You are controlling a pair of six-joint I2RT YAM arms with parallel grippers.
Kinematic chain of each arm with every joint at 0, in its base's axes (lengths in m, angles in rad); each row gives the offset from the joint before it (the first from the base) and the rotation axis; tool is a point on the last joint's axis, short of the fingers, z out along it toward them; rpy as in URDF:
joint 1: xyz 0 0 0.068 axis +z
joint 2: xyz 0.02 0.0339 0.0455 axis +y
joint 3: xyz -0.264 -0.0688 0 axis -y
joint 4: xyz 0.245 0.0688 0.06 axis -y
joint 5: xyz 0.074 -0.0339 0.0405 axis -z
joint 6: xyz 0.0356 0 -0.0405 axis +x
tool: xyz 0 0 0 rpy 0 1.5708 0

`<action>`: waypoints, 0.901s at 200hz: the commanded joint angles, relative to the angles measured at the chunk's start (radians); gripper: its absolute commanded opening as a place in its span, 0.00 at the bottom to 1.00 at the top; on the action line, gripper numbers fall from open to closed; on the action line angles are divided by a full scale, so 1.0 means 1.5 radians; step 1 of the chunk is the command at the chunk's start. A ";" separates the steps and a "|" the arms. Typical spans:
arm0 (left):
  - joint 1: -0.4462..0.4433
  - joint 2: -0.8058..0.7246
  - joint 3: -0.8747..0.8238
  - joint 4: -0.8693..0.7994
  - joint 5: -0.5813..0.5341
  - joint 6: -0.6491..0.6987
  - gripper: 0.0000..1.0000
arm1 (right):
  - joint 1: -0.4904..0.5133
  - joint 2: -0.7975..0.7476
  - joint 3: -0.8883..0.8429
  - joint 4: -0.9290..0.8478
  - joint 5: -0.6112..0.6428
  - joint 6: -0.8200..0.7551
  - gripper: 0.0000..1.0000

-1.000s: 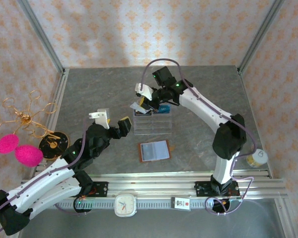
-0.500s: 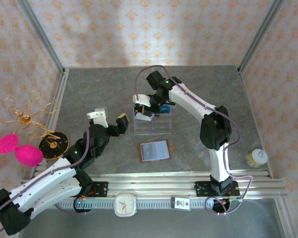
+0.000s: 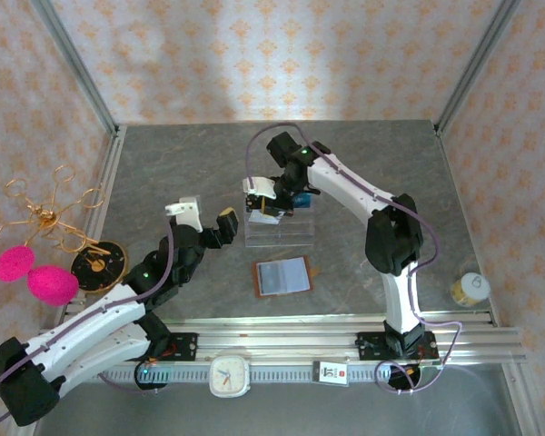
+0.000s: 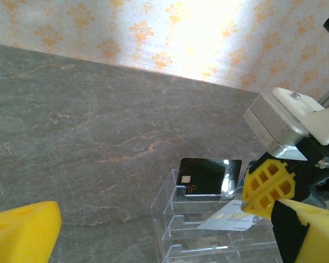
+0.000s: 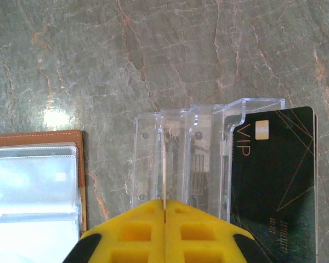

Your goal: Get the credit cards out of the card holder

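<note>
left jaws spread wide, right jaws clamped

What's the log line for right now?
left claw: open, left of stand | right claw: shut on card above stand | wallet: open on table

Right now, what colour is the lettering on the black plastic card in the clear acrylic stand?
Orange-gold, on the black card; clearest in the right wrist view.

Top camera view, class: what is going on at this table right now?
The right gripper is shut on a pale credit card, holding it edge-on at the slots of the clear acrylic stand. A black VIP card stands in the stand's back tier. The brown card holder lies open on the table, nearer the arms. The left gripper is open beside the stand, holding nothing.
</note>
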 commanded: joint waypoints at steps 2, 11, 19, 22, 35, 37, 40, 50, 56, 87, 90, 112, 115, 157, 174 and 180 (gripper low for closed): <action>0.006 0.001 -0.007 0.021 0.009 0.012 0.99 | 0.003 0.013 0.006 0.000 0.024 -0.003 0.00; 0.007 0.001 -0.008 0.022 0.009 0.015 0.99 | 0.004 0.017 0.009 0.000 0.026 -0.004 0.00; 0.008 0.002 -0.008 0.022 0.009 0.016 0.99 | 0.005 0.021 0.011 0.001 0.028 -0.005 0.00; 0.008 0.002 -0.008 0.023 0.009 0.016 0.99 | 0.006 0.022 0.011 0.001 0.030 -0.005 0.00; 0.009 0.004 -0.008 0.026 0.011 0.016 0.99 | 0.009 0.027 0.010 0.006 0.036 -0.001 0.00; 0.009 0.004 -0.008 0.026 0.011 0.016 0.99 | 0.009 0.028 0.009 0.007 0.037 -0.001 0.00; 0.010 0.005 -0.009 0.028 0.011 0.017 0.99 | 0.010 0.030 0.009 0.007 0.038 -0.001 0.00; 0.011 0.006 -0.009 0.030 0.014 0.017 0.99 | 0.012 0.034 0.007 0.015 0.044 0.004 0.00; 0.011 0.007 -0.009 0.029 0.015 0.017 0.99 | 0.015 0.036 0.006 0.022 0.050 0.010 0.00; 0.012 0.009 -0.010 0.036 0.021 0.017 0.99 | 0.030 0.050 -0.002 0.054 0.087 0.030 0.00; 0.013 0.009 -0.011 0.037 0.022 0.016 0.99 | 0.031 0.051 -0.003 0.057 0.089 0.032 0.00; 0.013 0.009 -0.010 0.036 0.029 0.017 0.99 | 0.038 0.056 -0.013 0.074 0.108 0.044 0.00; 0.014 0.008 -0.010 0.036 0.030 0.017 0.99 | 0.039 0.056 -0.014 0.076 0.110 0.046 0.00; 0.015 0.009 -0.012 0.036 0.046 0.016 0.99 | 0.050 0.054 -0.025 0.109 0.117 0.067 0.12; 0.015 0.009 -0.013 0.036 0.050 0.011 0.99 | 0.051 0.049 -0.017 0.127 0.110 0.087 0.30; 0.015 0.007 -0.014 0.038 0.054 0.009 0.99 | 0.051 0.046 -0.013 0.130 0.105 0.094 0.33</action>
